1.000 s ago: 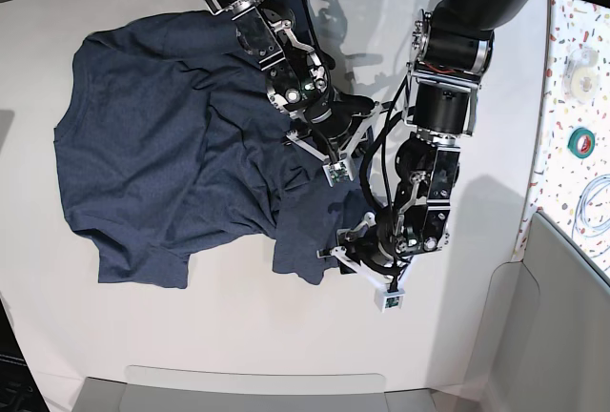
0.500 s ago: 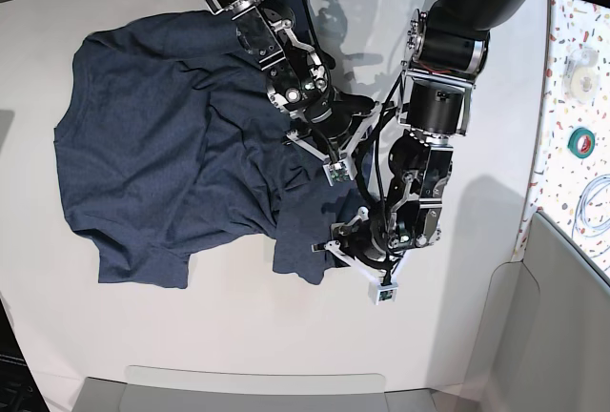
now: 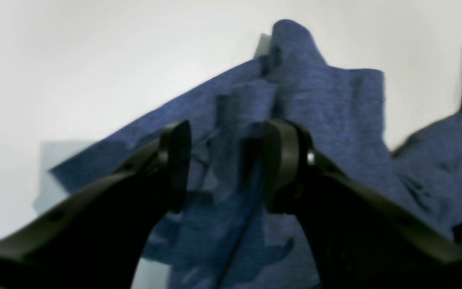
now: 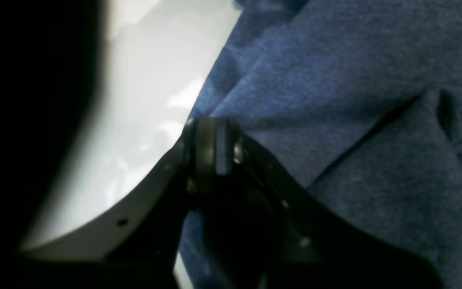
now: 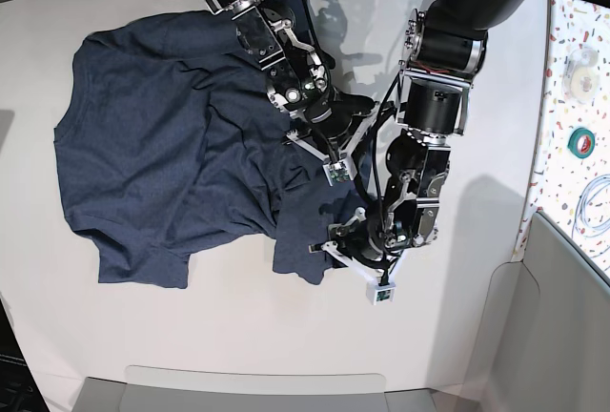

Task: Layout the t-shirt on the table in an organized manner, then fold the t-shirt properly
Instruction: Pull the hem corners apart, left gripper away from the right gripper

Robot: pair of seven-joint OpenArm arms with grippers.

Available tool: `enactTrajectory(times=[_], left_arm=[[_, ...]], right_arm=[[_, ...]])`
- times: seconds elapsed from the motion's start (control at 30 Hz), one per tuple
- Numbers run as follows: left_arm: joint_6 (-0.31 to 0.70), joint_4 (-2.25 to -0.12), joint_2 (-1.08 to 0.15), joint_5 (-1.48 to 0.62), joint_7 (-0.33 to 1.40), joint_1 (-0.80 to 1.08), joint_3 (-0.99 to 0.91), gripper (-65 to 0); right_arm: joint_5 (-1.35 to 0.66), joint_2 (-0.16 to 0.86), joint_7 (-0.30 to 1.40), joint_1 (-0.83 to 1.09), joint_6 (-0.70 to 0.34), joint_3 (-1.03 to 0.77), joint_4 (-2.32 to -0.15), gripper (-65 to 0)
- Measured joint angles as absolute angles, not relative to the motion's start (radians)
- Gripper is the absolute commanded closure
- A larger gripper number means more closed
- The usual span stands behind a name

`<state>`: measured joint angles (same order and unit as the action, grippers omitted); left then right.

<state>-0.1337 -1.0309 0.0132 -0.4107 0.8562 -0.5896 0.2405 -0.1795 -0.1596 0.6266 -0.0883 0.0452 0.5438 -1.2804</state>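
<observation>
Risk entry: dark heathered navy-blue cloth t-shirt [image 5: 172, 154] lay rumpled across the white smooth tabletop [image 5: 238, 336], right gripper [image 4: 215, 140] pinched shut on a fold near its edge, left gripper [image 3: 223, 160] jaws apart over a bunched flap. Thin pinch could slip under pull; left jaws closing might catch several layers, likely dragging the shirt askew.

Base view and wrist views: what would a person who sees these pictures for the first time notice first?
First, the dark navy t-shirt, spread rumpled, plain side up, over the left half of the white table. Next, the two black arms meeting at the shirt's right edge: the right gripper is shut on a fold of the cloth, and the left gripper hangs open over a bunched corner. At the far right lies a speckled strip with tape rolls.
</observation>
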Motion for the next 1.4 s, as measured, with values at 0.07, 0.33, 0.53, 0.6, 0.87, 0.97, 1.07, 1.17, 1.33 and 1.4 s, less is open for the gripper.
enactTrajectory(times=[0.07,0.33,0.53,0.6,0.87,0.97,1.07,1.17,1.33,1.4], left_arm=[[-0.134,-1.031,0.02,-0.411,0.856,-0.588,0.241,-28.6],[-0.134,-1.028,0.017,-0.411,0.846,-0.575,0.241,-22.0],[-0.134,-0.939,0.019,-0.41,0.763,-0.572,0.237,-1.2],[-0.131,-0.929,0.019,-0.414,0.74,-0.57,0.234,0.0],[-0.135,-1.222,0.015,-0.41,0.77,-0.49,0.171,0.0],[-0.131,-1.351,-0.033,-0.411,0.864,-0.473,0.163,0.0],[-0.138,-1.424,-0.065,-0.403,0.911,-0.461,0.159,0.0],[-0.132,-1.488,-0.084,-0.414,0.916,-0.439,0.16,0.0],[-0.136,-1.569,-0.163,-0.41,0.915,-0.4,0.163,0.0],[-0.138,-1.592,-0.196,-0.404,0.915,-0.376,0.161,0.0]], right_arm=[[-0.18,-0.16,0.627,-0.088,0.045,0.544,-1.28,-4.5],[-0.179,-0.16,0.627,-0.088,0.045,0.544,-1.281,-4.5],[-0.179,-0.161,0.626,-0.086,0.046,0.544,-1.282,-4.4],[-0.179,-0.162,0.626,-0.086,0.046,0.544,-1.282,-4.4],[-0.182,-0.163,0.635,-0.083,0.042,0.537,-1.291,-4.7],[-0.183,-0.16,0.685,-0.071,0.046,0.536,-1.338,-4.7],[-0.189,-0.139,0.73,-0.057,0.05,0.537,-1.397,-4.7],[-0.18,-0.123,0.77,-0.033,0.068,0.534,-1.471,-4.7],[-0.179,-0.083,0.778,0.022,0.069,0.532,-1.652,-4.7],[-0.187,-0.067,0.771,0.042,0.064,0.525,-1.736,-4.7]])
